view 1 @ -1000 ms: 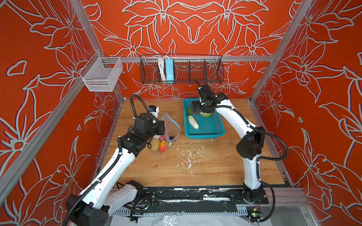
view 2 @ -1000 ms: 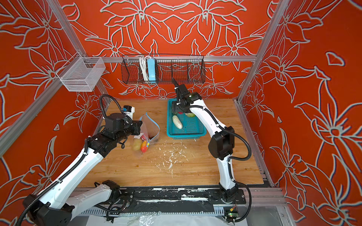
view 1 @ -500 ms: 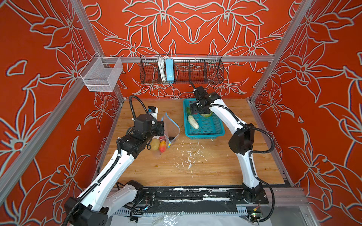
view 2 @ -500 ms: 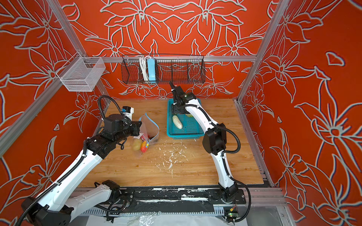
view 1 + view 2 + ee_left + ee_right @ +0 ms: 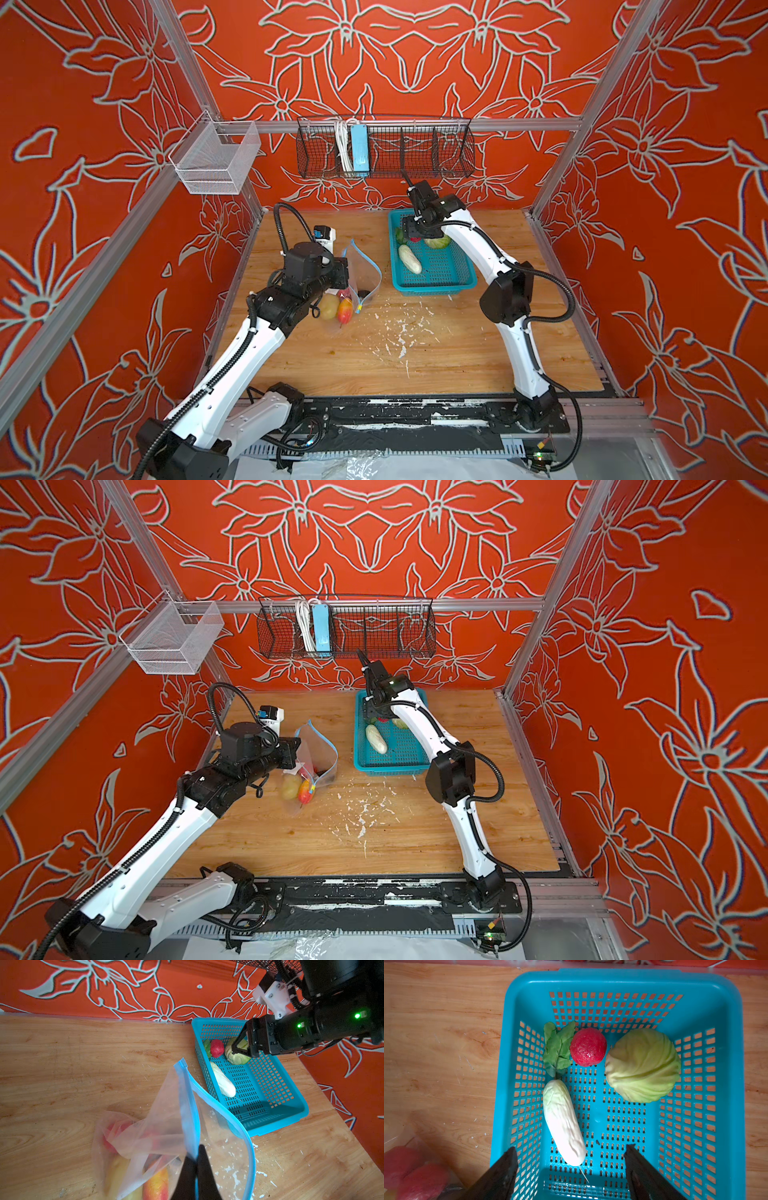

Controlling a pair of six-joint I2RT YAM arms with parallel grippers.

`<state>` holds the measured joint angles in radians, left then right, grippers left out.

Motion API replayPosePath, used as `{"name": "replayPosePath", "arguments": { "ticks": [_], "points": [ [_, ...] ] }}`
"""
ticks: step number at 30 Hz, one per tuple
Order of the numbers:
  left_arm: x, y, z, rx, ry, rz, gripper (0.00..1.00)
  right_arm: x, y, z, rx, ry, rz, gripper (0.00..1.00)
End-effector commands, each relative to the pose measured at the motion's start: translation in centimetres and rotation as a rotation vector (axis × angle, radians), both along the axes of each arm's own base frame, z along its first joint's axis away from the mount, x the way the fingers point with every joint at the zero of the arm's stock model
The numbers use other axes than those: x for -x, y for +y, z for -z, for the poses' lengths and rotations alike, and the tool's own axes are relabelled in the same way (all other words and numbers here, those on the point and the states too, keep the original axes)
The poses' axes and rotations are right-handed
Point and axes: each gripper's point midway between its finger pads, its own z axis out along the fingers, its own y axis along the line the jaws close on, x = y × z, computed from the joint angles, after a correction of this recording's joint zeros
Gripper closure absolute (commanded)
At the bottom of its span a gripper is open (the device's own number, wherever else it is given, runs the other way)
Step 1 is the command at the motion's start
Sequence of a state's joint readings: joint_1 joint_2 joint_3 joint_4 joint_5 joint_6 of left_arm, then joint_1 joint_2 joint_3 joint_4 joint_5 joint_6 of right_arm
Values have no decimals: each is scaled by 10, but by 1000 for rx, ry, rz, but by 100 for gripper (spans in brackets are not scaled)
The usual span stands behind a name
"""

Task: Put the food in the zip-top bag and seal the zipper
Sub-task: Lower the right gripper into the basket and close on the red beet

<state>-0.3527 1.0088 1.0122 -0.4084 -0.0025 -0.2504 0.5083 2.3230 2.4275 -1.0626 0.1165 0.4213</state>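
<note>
At 9 o'clock on the counter [image 5: 457,353] | your left tool [image 5: 196,1155] pinches the zip-top bag [image 5: 166,1118] by its rim, propping the mouth open | right tool [image 5: 571,1147], jaws wide and empty, poised over the teal basket [image 5: 612,980] at 1 o'clock, likely for the cucumber [image 5: 562,1122].

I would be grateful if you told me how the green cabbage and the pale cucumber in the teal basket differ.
Shape: the cabbage is round and bulky, while the cucumber is long and slim.
Colour: the cabbage is light green all over; the cucumber is mostly white, greenish at one end.
Place: the cucumber lies along one side wall of the basket, the cabbage nearer the opposite wall.
Both lie loose inside the basket.
</note>
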Motion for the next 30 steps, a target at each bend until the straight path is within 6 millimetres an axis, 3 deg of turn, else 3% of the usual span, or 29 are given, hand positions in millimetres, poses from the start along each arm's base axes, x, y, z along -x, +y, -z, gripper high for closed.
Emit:
{"name": "replayPosePath", "arguments": {
  "ticks": [1,19,30],
  "points": [
    [0,3,-1,3,-15,-9,100,-5,-4,1,18,-3,9,20],
    [-1,3,-1,-5,-15,-12,100,-36,10,21,-19,-52,23,21],
    [-4,4,5,-18,-2,-17,100,-61,1,53,-43,-51,69,22]
  ]
}}
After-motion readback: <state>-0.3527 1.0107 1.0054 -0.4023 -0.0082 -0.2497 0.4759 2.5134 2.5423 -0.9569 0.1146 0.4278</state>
